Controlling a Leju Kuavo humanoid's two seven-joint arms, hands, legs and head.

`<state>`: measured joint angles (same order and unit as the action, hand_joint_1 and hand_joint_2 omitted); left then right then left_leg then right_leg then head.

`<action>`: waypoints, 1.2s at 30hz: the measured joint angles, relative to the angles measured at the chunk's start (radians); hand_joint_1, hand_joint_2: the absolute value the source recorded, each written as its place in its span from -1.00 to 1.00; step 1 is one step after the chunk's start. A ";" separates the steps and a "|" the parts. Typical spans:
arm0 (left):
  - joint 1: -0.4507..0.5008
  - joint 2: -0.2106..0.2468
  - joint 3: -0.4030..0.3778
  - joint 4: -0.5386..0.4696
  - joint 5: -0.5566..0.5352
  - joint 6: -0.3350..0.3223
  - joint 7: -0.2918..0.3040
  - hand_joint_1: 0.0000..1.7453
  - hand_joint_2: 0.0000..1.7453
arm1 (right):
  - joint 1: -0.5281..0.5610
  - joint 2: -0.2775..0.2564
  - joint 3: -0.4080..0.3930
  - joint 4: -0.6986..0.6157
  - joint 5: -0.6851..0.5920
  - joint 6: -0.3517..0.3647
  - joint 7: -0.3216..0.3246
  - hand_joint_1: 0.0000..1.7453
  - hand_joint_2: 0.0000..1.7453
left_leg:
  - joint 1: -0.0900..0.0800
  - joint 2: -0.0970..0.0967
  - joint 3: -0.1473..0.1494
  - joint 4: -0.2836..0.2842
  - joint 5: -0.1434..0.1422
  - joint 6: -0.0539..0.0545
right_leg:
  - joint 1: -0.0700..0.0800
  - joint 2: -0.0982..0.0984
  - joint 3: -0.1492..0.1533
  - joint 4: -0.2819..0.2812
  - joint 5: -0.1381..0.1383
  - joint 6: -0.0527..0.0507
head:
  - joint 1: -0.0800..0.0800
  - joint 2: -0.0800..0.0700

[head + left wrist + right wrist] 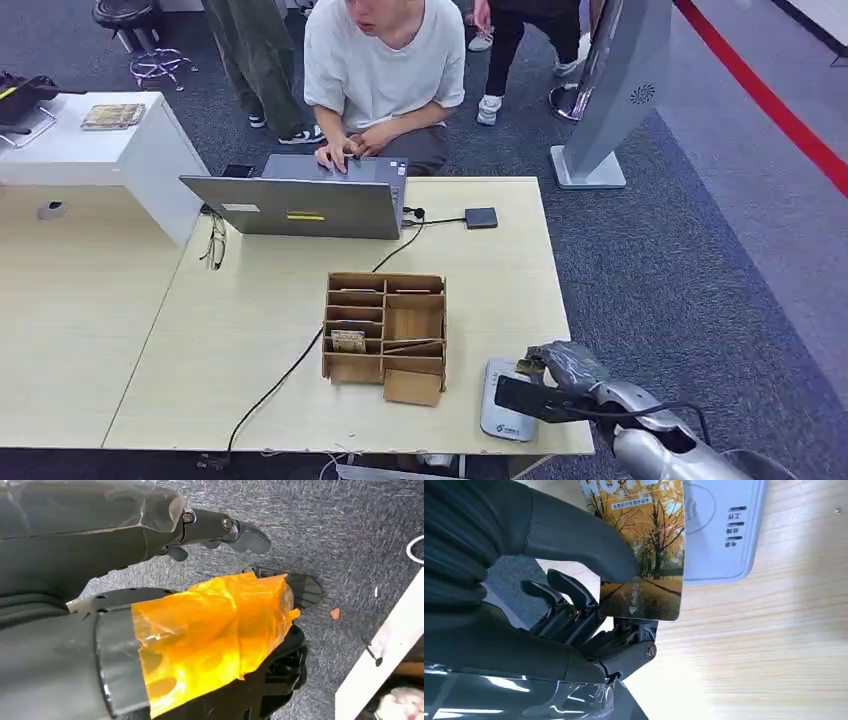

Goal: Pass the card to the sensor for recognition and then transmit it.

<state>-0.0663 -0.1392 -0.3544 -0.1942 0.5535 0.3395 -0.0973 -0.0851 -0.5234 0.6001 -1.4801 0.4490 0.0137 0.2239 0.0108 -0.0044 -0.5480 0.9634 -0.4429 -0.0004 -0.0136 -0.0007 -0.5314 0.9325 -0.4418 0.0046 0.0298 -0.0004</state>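
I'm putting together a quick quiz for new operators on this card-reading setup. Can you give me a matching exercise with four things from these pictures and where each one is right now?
Things:
1. card
2. sensor
3. wooden organizer
4. laptop

Places:
A. at the table's far edge, in front of the seated person
B. flat on the table near its front right corner
C. pinched in the right hand, held over the sensor
D. mid-table, between laptop and sensor

Pairs: 1-C, 2-B, 3-D, 4-A
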 joint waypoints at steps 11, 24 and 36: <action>-0.014 -0.002 0.000 0.000 0.003 0.006 0.015 -1.00 -1.00 | -0.003 0.028 -0.007 -0.002 0.003 -0.015 0.003 1.00 1.00 | 0.000 0.000 0.000 0.000 0.000 0.000 | 0.000 0.000 0.000 0.000 0.000 0.000 | 0.000 0.000; -0.012 0.005 0.000 0.000 0.006 0.016 -0.011 -1.00 -1.00 | -0.019 0.141 -0.094 -0.162 -0.072 -0.214 -0.187 1.00 1.00 | 0.000 0.000 -0.001 0.000 0.000 0.000 | 0.000 0.000 0.000 0.001 0.000 0.000 | 0.000 0.000; -0.013 0.016 -0.001 0.000 -0.032 0.006 -0.015 -1.00 -1.00 | -0.054 0.252 -0.092 -0.269 -0.072 -0.276 -0.245 1.00 1.00 | 0.000 0.000 -0.001 0.000 0.000 0.000 | 0.000 0.000 0.000 0.001 0.000 0.000 | 0.000 0.000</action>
<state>-0.0795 -0.1232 -0.3552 -0.1942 0.5215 0.3452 -0.1118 -0.1390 -0.2717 0.5077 -1.7491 0.3769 -0.2621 -0.0210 0.0111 -0.0043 -0.5489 0.9632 -0.4426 -0.0007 -0.0134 -0.0006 -0.5319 0.9332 -0.4418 0.0045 0.0301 -0.0004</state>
